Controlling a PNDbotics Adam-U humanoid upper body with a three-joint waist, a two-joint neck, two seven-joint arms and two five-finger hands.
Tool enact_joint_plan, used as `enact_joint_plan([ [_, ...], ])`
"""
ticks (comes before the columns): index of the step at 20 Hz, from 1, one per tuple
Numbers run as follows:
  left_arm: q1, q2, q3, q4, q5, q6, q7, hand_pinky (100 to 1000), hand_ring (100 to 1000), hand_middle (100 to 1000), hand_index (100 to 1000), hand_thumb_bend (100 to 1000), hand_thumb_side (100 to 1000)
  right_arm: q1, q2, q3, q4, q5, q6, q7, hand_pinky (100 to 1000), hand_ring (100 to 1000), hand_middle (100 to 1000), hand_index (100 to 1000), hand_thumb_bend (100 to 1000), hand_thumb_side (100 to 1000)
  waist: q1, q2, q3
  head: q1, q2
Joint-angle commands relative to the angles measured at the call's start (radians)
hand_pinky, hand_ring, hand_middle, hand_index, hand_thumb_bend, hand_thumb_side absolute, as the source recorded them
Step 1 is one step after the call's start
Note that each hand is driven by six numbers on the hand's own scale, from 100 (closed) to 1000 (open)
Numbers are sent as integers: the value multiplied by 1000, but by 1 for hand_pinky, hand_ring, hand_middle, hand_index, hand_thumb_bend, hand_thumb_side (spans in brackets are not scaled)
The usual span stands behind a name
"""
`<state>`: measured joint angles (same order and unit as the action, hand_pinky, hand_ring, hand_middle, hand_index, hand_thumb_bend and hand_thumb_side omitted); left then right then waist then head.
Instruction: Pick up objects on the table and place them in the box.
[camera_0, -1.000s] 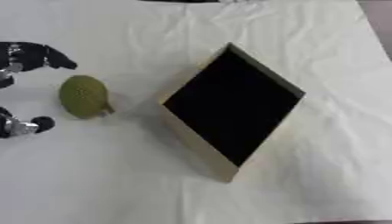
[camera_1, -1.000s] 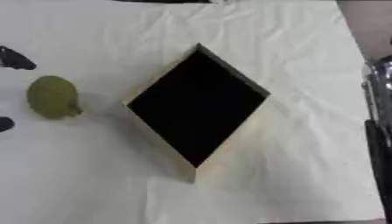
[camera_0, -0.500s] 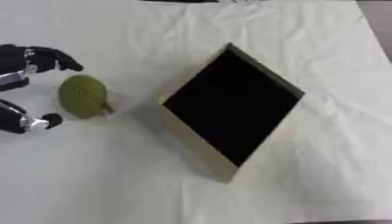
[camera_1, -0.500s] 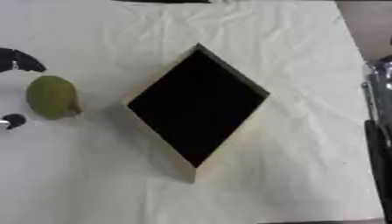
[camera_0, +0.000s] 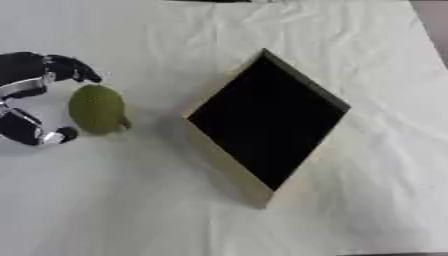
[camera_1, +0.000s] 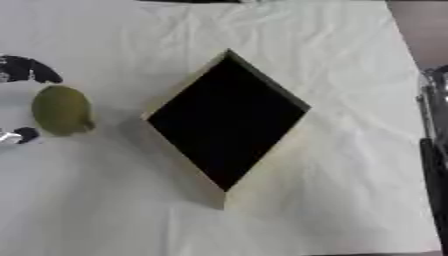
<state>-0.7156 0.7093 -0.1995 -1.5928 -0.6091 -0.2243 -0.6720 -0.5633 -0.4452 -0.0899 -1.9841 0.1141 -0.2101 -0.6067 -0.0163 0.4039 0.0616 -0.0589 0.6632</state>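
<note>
Robot's left hand (camera_0: 26, 100), black with silver joints, enters at the middle left edge of the frame, its fingers (camera_0: 74, 70) and thumb (camera_0: 39, 134) spread apart in a wide curve. They bracket one green oval fruit (camera_0: 98, 109) that lies on the cloth: the fingers arch just above its top end, the thumb tip sits just beside its lower left. Whether either touches the fruit cannot be told; nothing is clasped. One fruit is visible. Right of it, near the centre of the frame, stands one box (camera_0: 267, 122), turned like a diamond, with pale wooden walls and a dark inside. One white wrinkled cloth (camera_0: 350, 50) covers the table under everything.
</note>
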Motion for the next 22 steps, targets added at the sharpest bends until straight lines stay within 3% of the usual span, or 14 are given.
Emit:
enact_joint_plan([
  [1, -36, -3, 11, 16, -17, -12, 3, 818, 847, 862, 935, 443, 100, -13, -14, -1, -16, -6, 1, 1, 821, 682, 672, 819, 312, 598, 0, -18, -1, 6, -8],
  [17, -89, -64, -16, 122, -105, -28, -51, 827, 856, 861, 924, 447, 100, -17, -6, -1, -16, -10, 0, 0, 822, 682, 671, 820, 311, 598, -2, -12, -7, 18, -13],
  [22, -85, -60, -22, 134, -144, -24, -89, 750, 788, 760, 887, 382, 100, -17, -4, 1, -16, -11, 0, -1, 823, 682, 671, 820, 310, 598, -1, -12, -6, 18, -13],
])
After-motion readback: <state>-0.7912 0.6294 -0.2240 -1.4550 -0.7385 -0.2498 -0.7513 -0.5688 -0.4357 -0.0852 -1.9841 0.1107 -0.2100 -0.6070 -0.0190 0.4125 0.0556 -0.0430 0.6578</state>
